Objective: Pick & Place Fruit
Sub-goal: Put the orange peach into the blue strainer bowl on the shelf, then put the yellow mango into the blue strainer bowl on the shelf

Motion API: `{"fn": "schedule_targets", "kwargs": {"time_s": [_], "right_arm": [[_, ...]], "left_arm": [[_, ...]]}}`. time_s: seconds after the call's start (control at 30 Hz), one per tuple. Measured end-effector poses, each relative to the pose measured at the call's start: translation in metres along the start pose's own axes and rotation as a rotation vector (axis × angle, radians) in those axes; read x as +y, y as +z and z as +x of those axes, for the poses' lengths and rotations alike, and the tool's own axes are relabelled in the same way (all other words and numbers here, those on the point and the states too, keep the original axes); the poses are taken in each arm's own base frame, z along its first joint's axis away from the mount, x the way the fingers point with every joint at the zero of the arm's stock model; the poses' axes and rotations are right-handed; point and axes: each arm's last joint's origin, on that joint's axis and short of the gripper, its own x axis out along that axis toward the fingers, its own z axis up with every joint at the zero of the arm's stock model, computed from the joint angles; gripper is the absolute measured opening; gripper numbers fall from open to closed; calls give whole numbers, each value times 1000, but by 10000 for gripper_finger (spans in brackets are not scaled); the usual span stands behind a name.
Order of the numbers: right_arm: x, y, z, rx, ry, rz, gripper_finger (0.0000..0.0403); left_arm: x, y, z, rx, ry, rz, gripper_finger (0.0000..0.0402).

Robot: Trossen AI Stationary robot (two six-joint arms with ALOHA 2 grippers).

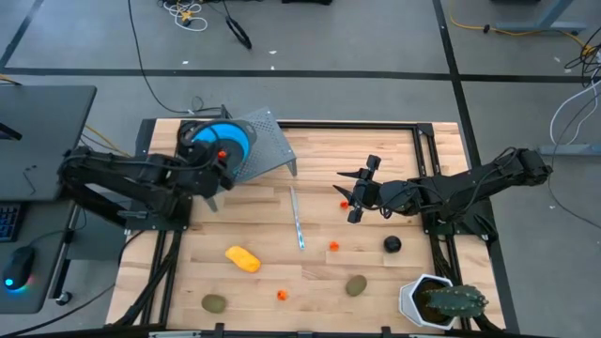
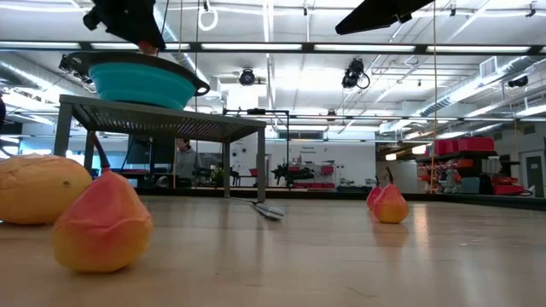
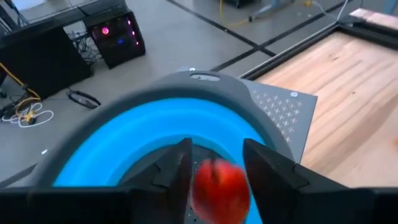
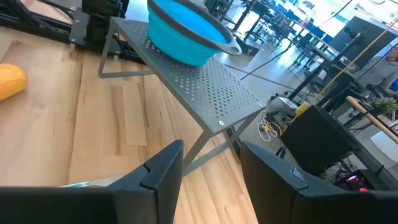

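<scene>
My left gripper (image 3: 214,146) is over the blue bowl (image 3: 137,137), which stands on a grey perforated stand (image 1: 268,150) at the far left; an orange-red ball (image 3: 221,186) sits between its fingers. My right gripper (image 1: 355,195) hangs open above the table's middle with nothing between its fingers (image 4: 211,162). On the table lie a yellow oblong (image 1: 242,258), two olive-brown ovals (image 1: 214,302) (image 1: 356,285), a black ball (image 1: 392,244) and small orange-red balls (image 1: 333,246) (image 1: 281,294) (image 1: 344,203). My left gripper has the orange-red ball's two opposite sides (image 3: 242,183) between its two fingers. The fingers slant down from the table's left side. The ball is lifted clear, above the inside of the blue bowl.
A thin silvery-blue stick (image 1: 297,218) lies on the wood at the table's middle. A spiky green plant in a white pot (image 1: 441,300) stands at the near right corner. Black frame rails (image 1: 423,150) run along the table's edges.
</scene>
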Motion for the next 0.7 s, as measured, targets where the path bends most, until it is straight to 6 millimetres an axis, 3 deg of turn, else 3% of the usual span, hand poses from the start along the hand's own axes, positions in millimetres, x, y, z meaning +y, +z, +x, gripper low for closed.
{"fn": "schedule_targets", "kwargs": {"time_s": [0.3, 0.57, 0.7], "right_arm": [[0, 0, 0, 0, 0, 0, 169], [-2, -1, 2, 5, -7, -9, 169], [-3, -1, 3, 2, 20, 0, 169]], "left_arm": [[-1, 3, 0, 10, -43, 4, 225], [-39, 13, -25, 5, -624, 126, 222], [-65, 0, -38, 59, -842, 250, 212]]}}
